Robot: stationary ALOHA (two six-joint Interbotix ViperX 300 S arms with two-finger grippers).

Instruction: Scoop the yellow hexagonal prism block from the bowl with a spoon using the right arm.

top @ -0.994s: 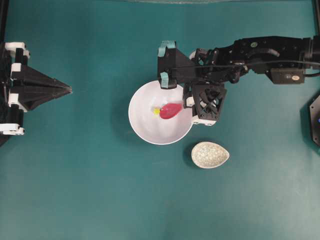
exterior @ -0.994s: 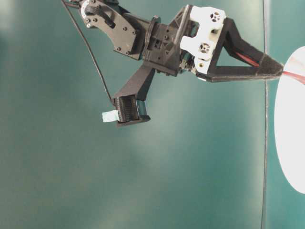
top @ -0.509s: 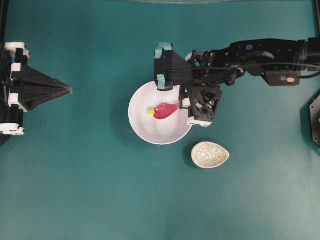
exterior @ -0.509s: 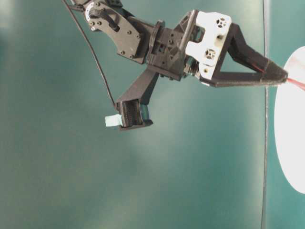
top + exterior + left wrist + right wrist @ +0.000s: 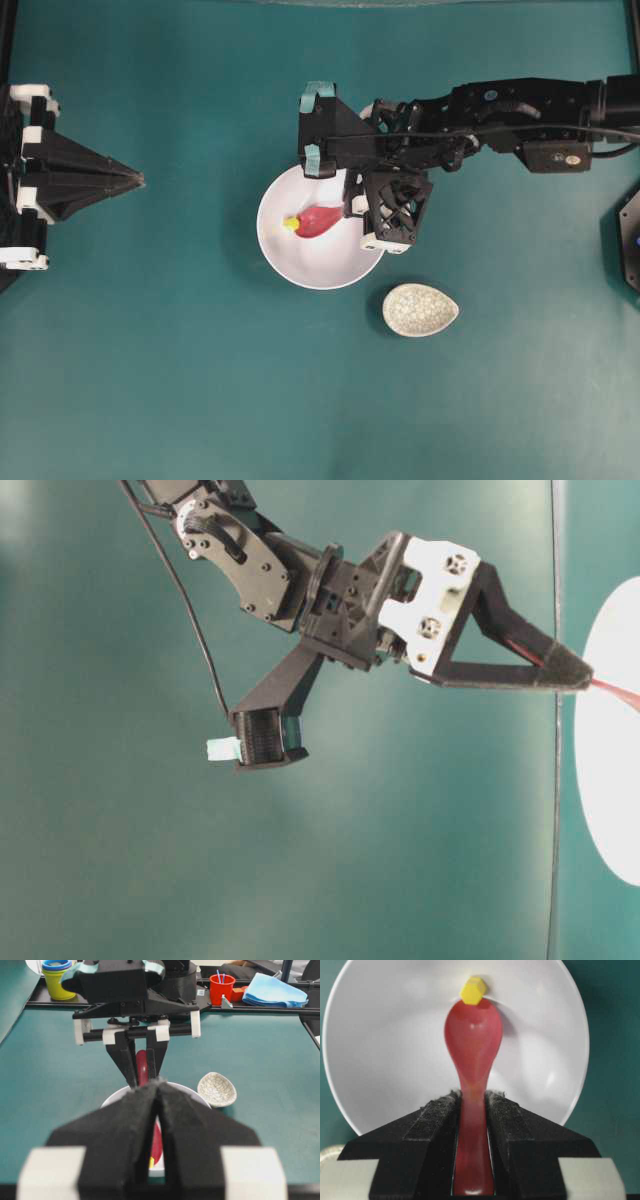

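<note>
Scooping step in hand: right gripper (image 5: 472, 1110) clamped on the handle of the spoon (image 5: 472, 1040), fingers (image 5: 432, 1120) pressed to either side of it, scoop reaching into the bowl (image 5: 380, 1060). In the right wrist view the yellow hexagonal prism block (image 5: 473, 989) sits at the upper centre of frame, touching the tip of the scoop, not yet inside it. Overhead view agrees: block (image 5: 291, 224) just left of the spoon (image 5: 318, 220), left of centre in the bowl (image 5: 310, 270). Left gripper (image 5: 125, 180) parked at the left edge, jaws together, holding nothing. Judgement: the next move calls for getting the scoop's lip under the block, likely against the bowl wall, since a light block may simply slide ahead of the tip.
</note>
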